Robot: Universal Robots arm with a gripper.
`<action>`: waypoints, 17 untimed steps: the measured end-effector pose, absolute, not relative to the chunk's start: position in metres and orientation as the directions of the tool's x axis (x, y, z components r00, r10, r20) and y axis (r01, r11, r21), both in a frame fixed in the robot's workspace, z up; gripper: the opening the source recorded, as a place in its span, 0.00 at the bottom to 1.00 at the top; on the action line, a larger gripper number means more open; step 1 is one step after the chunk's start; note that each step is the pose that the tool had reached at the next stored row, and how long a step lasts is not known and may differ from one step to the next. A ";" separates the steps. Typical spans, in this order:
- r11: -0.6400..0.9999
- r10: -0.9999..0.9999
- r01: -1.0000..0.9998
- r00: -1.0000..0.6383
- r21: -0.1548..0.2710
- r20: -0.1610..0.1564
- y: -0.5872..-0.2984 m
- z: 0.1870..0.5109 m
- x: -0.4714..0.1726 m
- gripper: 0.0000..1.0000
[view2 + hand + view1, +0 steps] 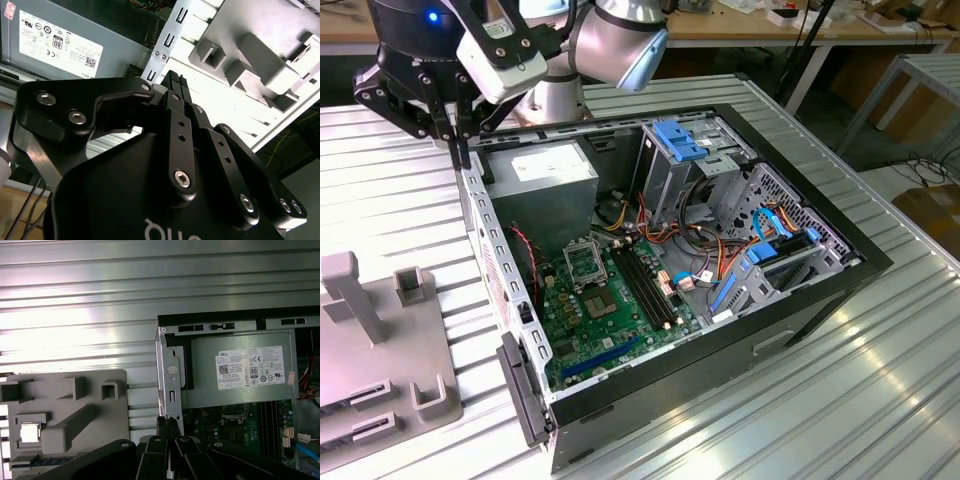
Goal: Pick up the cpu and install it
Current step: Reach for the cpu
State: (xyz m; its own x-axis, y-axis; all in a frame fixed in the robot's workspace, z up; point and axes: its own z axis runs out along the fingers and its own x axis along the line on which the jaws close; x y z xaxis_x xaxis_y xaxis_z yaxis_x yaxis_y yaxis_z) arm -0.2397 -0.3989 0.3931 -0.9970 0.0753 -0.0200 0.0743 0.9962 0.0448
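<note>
Gripper (168, 422) closed, empty, pointing down over case wall (170, 370); cpu (30, 432) rests in grey tray (95, 385), apart.

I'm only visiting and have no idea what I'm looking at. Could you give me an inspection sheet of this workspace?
Surface: ribbed metal table carrying an open computer case and a grey holder tray.
Job's things: the cpu lies in a recess of the tray, not picked up. The socket sits on the green motherboard inside the case.
Clutter: nothing seen.
Grippers: the hand is shut with nothing seen in it, at the case's edge near the power supply.
Cables: orange, red and blue wires inside the case.
Surroundings: a wooden workbench behind the table.
</note>
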 end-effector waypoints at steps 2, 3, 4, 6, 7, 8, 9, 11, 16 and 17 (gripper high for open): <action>0.996 0.075 0.074 -0.997 0.045 -0.020 -0.399 0.393 -0.241 0.15; 0.996 0.075 0.074 -0.997 0.045 -0.020 -0.399 0.393 -0.242 0.15; 0.996 0.075 0.074 -0.997 0.045 -0.020 -0.399 0.393 -0.242 0.15; 0.996 0.075 0.074 -0.997 0.045 -0.020 -0.399 0.393 -0.243 0.15; 0.996 0.075 0.074 -0.997 0.045 -0.020 -0.399 0.393 -0.244 0.15; 0.996 0.075 0.074 -0.997 0.045 -0.020 -0.399 0.393 -0.245 0.15; 0.996 0.075 0.074 -0.997 0.045 -0.020 -0.399 0.393 -0.245 0.15; 0.996 0.075 0.074 -0.997 0.045 -0.020 -0.399 0.393 -0.247 0.15; 0.996 0.075 0.074 -0.997 0.045 -0.020 -0.399 0.393 -0.251 0.15; 0.996 0.075 0.074 -0.997 0.045 -0.020 -0.399 0.393 -0.251 0.15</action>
State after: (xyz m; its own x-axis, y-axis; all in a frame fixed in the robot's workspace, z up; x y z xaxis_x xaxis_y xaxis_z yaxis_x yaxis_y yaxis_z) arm -0.2514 -0.3988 0.3931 -0.9970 0.0753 -0.0200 0.0744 0.9962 0.0449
